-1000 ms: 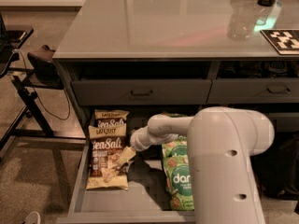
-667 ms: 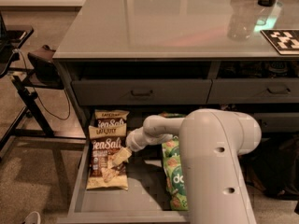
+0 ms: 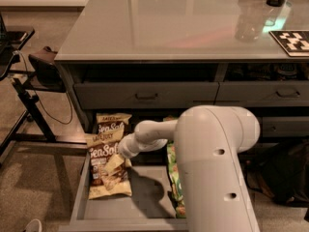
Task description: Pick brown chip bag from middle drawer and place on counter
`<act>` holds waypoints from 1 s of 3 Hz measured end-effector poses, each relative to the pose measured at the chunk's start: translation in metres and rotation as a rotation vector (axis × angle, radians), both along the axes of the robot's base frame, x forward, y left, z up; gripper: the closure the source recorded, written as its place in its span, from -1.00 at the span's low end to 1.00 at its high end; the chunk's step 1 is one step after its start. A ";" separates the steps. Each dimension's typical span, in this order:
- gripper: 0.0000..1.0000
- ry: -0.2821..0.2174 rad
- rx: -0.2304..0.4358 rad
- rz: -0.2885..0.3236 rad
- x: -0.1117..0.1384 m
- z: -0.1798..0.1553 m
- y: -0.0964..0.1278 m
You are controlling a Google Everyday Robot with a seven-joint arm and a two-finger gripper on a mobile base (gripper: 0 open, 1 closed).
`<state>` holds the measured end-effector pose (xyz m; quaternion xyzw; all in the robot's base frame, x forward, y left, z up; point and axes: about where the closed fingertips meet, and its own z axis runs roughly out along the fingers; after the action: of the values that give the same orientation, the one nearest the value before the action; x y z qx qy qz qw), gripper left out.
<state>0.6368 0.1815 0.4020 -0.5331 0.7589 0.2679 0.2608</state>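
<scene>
Two brown chip bags lie in the open middle drawer (image 3: 137, 204) at its left side: the near brown chip bag (image 3: 102, 174) lies flat, and the second one (image 3: 111, 123) sits behind it. My gripper (image 3: 119, 157) reaches in from the right and sits over the near bag's upper right part, at or just above its surface. The white arm (image 3: 212, 168) fills the right of the view and hides much of the drawer's right side. The glossy grey-green counter (image 3: 159, 23) spreads above the drawers.
Green "dang" pouches (image 3: 173, 175) lie in the drawer's right half, mostly behind my arm. Grey drawer fronts with dark handles (image 3: 146, 96) sit above. A clear bottle (image 3: 248, 23) and a marker tag (image 3: 292, 41) are on the counter. A black stand (image 3: 29, 100) is at left.
My arm has shifted left, covering more of the green pouches. The gripper has moved a little left over the near brown bag. The near bag has shifted slightly left and turned a little.
</scene>
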 end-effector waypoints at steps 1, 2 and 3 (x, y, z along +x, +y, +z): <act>-1.00 -0.002 -0.032 -0.052 -0.027 0.024 0.014; -1.00 0.013 -0.052 -0.099 -0.048 0.033 0.018; -1.00 0.052 -0.062 -0.174 -0.058 0.029 0.004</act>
<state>0.5792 0.1857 0.4307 -0.4660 0.8168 0.2344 0.2464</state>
